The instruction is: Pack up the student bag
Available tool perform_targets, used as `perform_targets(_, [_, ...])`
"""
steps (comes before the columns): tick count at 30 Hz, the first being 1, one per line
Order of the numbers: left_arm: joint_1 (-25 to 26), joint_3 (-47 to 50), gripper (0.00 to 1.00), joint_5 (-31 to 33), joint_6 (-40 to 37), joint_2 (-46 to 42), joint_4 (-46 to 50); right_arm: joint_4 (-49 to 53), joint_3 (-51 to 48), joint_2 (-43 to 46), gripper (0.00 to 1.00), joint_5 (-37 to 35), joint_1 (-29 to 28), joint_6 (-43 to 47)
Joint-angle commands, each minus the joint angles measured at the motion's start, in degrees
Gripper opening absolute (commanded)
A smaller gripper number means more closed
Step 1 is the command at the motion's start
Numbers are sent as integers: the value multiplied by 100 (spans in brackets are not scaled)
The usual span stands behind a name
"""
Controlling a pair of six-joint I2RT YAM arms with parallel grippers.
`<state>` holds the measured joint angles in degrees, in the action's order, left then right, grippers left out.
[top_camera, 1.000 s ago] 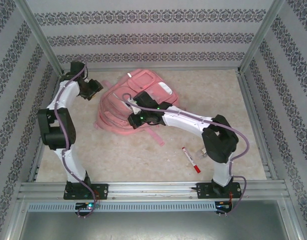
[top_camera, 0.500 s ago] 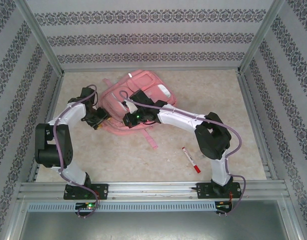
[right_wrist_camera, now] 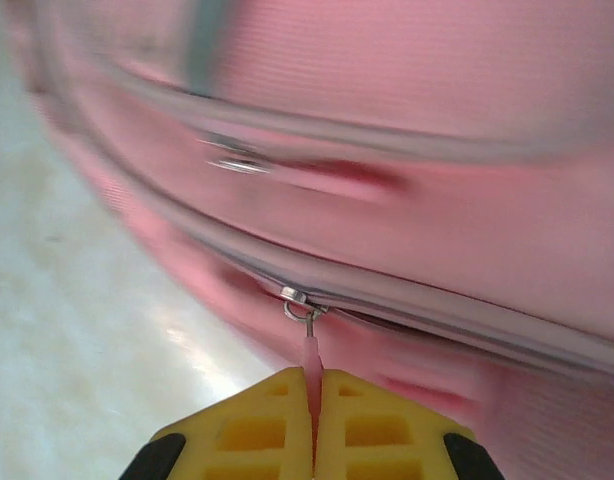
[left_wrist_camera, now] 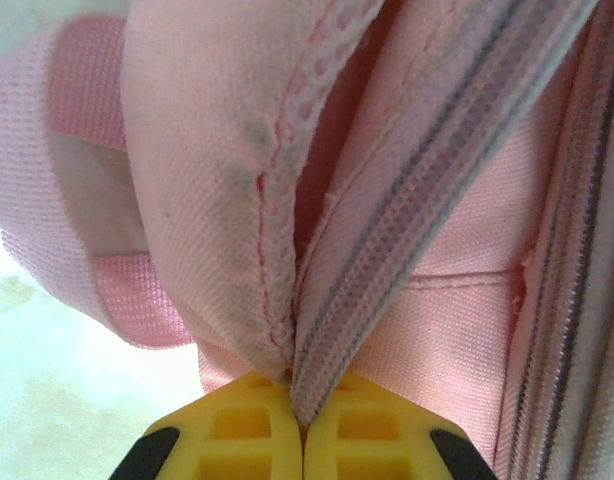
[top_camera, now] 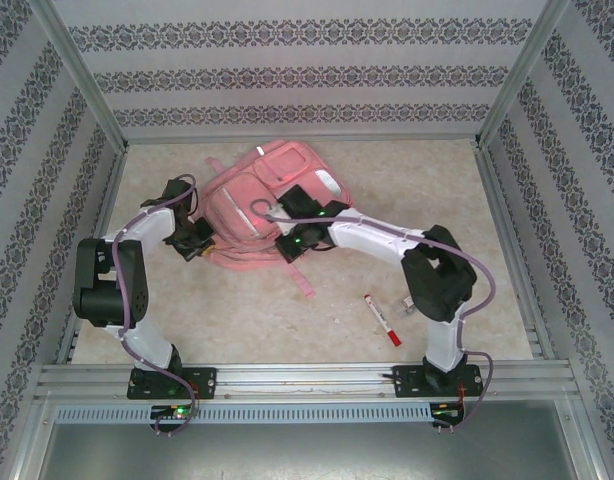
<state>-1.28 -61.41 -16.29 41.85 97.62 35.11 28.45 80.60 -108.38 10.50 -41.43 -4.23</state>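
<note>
As patterned walls (top_camera: 307,75) flank table (top_camera: 437,200) | left end effector (left_wrist_camera: 302,440) clamps student bag (left_wrist_camera: 437,300) | right end effector (right_wrist_camera: 314,420) clamps zipper pull (right_wrist_camera: 309,350)

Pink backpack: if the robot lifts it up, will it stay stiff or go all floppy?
Probably floppy: the pink backpack is soft woven fabric that folds where the left end effector pinches it. It lies slumped and flat, so it likely feels light. It shouldn't roll, though its loose strap could dangle or drag.

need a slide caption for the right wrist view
Right arm's yellow fingers pinch the pink zipper pull of the student bag, which lies on the pale table.
</note>
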Motion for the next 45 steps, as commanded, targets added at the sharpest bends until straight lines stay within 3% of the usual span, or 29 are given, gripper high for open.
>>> perform_targets(1, [-211, 148, 0, 236, -384, 99, -4, 743, -344, 443, 0, -653, 598, 288])
perform_targets(9, [-295, 251, 0, -180, -810, 76, 78, 803, -370, 433, 0, -833, 1442, 58])
perform_targets(11, [-288, 199, 0, -538, -886, 99, 122, 785, -352, 461, 8, -693, 1480, -37])
perform_targets(13, [-224, 225, 11, -938, -958, -1, 48, 753, -368, 555, 26, -547, 1470, -145])
perform_targets(15, [-12, 207, 17, -1184, -1174, -242, -7, 750, -402, 715, 31, -377, 1485, -277])
perform_targets(18, [443, 34, 23, -1005, -1405, -578, 364, 754, -481, 1056, 33, -78, 1487, -440])
perform_targets(23, [1099, 347, 29, -1066, -783, -1091, 317, 530, -698, 1561, 43, 1029, 1497, -217])
perform_targets(25, [1223, 375, 33, -926, -605, -1334, 338, 444, -739, 1546, 45, 1584, 1478, 44])
perform_targets(28, [1219, 207, 35, -628, -356, -1606, 401, 507, -574, 1250, 48, 1941, 1422, 380])
perform_targets(30, [1217, -65, 42, -373, -318, -1657, 530, 561, -479, 1007, 51, 2041, 1337, 936])
perform_targets(32, [1213, -406, 44, -213, -496, -1558, 527, 761, -190, 652, 54, 2179, 1309, 1232])
perform_targets(36, [1257, -1150, 45, -682, -1303, -914, 321, 900, 264, 160, 62, 2237, 1330, 1054])
perform_targets(41, [1258, -1697, 46, -973, -1196, -15, 494, 450, 510, -174, 65, 2434, 1259, 161])
perform_targets(45, [1059, -1916, 47, -653, -1076, 505, 446, 558, 681, -371, 64, 2055, 1005, 883])
